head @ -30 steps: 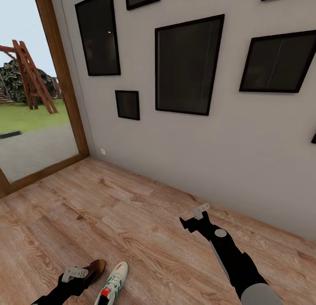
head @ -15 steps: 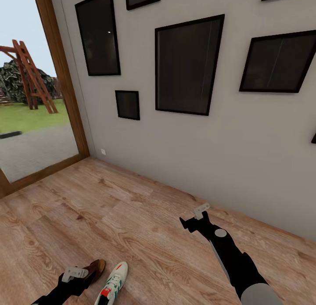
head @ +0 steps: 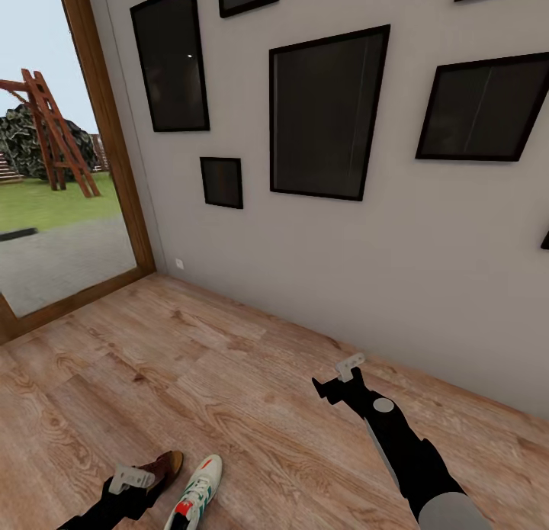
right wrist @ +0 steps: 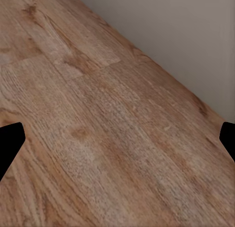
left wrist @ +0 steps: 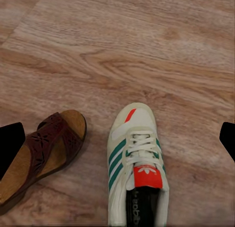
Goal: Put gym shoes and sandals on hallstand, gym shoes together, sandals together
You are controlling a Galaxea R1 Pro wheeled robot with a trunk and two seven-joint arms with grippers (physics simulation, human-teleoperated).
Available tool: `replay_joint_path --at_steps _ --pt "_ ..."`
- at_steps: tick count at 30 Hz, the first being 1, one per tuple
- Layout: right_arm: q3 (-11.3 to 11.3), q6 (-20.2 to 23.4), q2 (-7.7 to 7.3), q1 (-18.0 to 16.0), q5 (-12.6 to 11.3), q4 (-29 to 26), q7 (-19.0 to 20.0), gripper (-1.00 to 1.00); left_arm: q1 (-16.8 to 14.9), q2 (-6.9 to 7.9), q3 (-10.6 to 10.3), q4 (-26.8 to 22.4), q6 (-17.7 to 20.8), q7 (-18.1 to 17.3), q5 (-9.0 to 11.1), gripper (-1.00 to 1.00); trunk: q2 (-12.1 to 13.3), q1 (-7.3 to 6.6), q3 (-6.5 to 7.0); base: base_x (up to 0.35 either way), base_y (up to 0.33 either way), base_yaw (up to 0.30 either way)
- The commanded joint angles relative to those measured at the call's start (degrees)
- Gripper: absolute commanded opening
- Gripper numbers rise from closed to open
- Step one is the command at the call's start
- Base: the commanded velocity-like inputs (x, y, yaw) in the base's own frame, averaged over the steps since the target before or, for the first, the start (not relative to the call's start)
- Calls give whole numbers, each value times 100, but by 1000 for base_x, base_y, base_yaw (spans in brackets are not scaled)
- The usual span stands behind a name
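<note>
Hovering over the corridor floor (head: pixel 229 362), the left hand (head: pixel 131 478) has its fingers spread wide above one sandal (left wrist: pixel 41 151) and one gym shoe (left wrist: pixel 136 163), which lie side by side, apart, toes toward the wall (head: pixel 305 248). Farther out, the right hand (head: pixel 341 377) is spread too, holding nothing, over bare planks near the wall's base.

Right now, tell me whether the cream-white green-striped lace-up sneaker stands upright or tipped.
Upright: the sneaker rests sole-down on the wood-plank floor, laces and red tongue patch facing up.
</note>
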Motion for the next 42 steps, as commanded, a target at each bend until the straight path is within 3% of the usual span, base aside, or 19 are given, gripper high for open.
replay_joint_path --at_steps 1,8,23,29,30,31,34,37,42 --pt "0 26 -2 -2 57 -13 20 100 -5 -4 48 1 -32 -27 -101 100 -2 -1 -6 0 0 0" --pt "-14 23 -2 -2 54 -21 20 100 0 -11 57 1 -37 110 -303 100 -2 -1 -6 0 0 0" --pt "1 37 27 -2 27 -18 20 100 5 -67 76 17 -26 565 -328 100 -2 -1 -6 0 0 0" --pt "15 42 76 -5 17 -31 20 100 5 -209 74 18 -22 910 -326 100 -2 -1 -6 0 0 0" --pt "18 46 137 -26 14 -65 20 100 5 -350 73 18 -21 1149 -332 100 -42 21 -24 0 0 0" --pt "18 63 192 -48 14 -124 20 100 3 -393 72 17 -21 1207 -334 100 -83 43 -41 0 0 0" --pt "19 202 285 -123 13 -363 20 100 4 -444 72 18 -21 1270 -331 100 -203 109 -95 0 0 0" --pt "3 748 344 -185 13 -1025 51 100 -3 -474 72 18 -13 1312 -329 100 -323 175 -149 0 0 0" --pt "18 870 355 -193 13 -1168 228 100 -4 -483 78 18 -12 1333 -318 100 -524 284 -239 0 0 0"
